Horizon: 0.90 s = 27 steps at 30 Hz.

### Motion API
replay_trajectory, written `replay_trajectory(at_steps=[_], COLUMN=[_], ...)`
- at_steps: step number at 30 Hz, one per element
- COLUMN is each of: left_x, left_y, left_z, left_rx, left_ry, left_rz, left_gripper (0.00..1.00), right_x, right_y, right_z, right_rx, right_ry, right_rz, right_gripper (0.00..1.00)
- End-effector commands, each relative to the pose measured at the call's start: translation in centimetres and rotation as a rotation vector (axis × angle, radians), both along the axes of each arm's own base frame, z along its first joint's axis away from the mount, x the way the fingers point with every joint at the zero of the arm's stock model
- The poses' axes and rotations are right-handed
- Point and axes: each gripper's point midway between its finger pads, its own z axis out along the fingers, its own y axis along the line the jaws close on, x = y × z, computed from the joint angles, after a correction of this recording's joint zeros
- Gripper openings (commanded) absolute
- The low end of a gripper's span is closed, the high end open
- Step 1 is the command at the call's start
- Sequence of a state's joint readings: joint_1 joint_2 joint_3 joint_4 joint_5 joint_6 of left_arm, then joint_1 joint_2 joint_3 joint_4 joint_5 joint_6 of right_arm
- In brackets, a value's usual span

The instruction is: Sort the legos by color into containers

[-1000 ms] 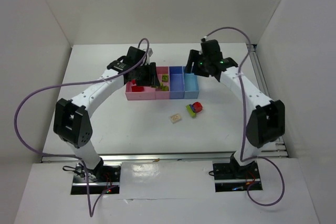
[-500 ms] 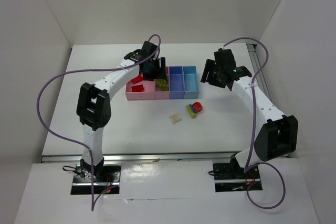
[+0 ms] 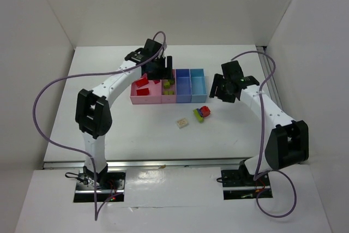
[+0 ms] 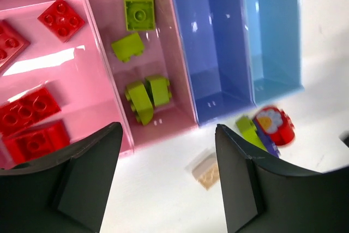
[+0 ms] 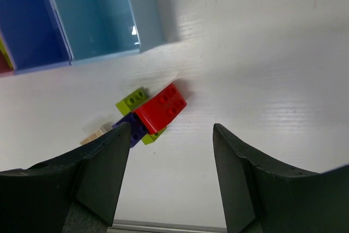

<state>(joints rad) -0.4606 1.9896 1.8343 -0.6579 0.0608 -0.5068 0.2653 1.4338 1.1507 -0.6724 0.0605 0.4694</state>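
Both jaws apart — red legos (image 4: 30,110), green legos (image 4: 146,95) in pink containers (image 4: 105,64), mixed clump (image 5: 159,107) outside

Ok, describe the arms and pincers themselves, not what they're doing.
The left arm and right arm are white shells with black joint housings, each with a looping purple cable. The left pincer and right pincer have two dark grey wedge-shaped fingers each.

You had glossy plastic containers (image 4: 207,53), glare on their floors. Legos (image 4: 138,15) were smooth plastic with a slight sheen. Table (image 5: 245,53) was matt white, faintly ribbed. Left gripper (image 4: 169,132) fingers (image 4: 240,184) looked matt black.
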Motion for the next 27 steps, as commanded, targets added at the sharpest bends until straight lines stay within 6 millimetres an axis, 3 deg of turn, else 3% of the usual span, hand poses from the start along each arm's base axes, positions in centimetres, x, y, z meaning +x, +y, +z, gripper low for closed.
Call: replay_trajectory(at_steps=[1,9,13,16,20,21,22,24,25,27], left_x=[-2.0,-4.8,-6.0,-7.9,-12.2,-13.4,-14.9,-15.9,-16.5,-16.3], left_y=[0.3,1.3,0.5,-1.1,-3.1,-2.8,-3.9,-4.1,-5.0,-5.3], left_z=[5.6,4.4,4.1,3.5,1.5,-0.2,-0.8,-2.7,-3.2,-4.4], left_rx=[-0.034,-0.033,-0.061,-0.071,-0.039,0.01,0.038,0.114,0.126,0.166], left_ry=[-0.116,-0.072,-0.058,-0.056,-0.002,0.022,0.023,0.03,0.027,0.026], left_rz=[-0.082,-0.098,-0.14,-0.27,-0.463,-0.498,-0.55,-0.583,-0.608,-0.592], left_gripper=[0.79,0.78,0.75,0.75,0.74,0.77,0.79,0.86,0.94,0.96], right_x=[-1.7,-2.0,-1.9,-2.4,-3.5,-3.5,-3.4,-3.0,-2.7,-2.4], right_y=[0.2,3.9,4.7,5.2,4.7,4.3,4.0,3.3,2.6,1.8], right_z=[-0.5,-3.3,-3.2,-3.3,-3.3,-3.3,-3.0,-2.1,-1.4,-0.6], right_rx=[0.027,0.057,0.053,0.05,0.033,0.021,0.015,-0.003,-0.003,-0.012], right_ry=[0.029,0.105,0.095,0.105,0.104,0.097,0.083,0.045,0.02,-0.01], right_rz=[0.034,0.181,0.21,0.229,0.206,0.174,0.156,0.103,0.07,0.03], right_gripper=[0.69,0.76,0.76,0.76,0.76,0.76,0.76,0.76,0.76,0.76])
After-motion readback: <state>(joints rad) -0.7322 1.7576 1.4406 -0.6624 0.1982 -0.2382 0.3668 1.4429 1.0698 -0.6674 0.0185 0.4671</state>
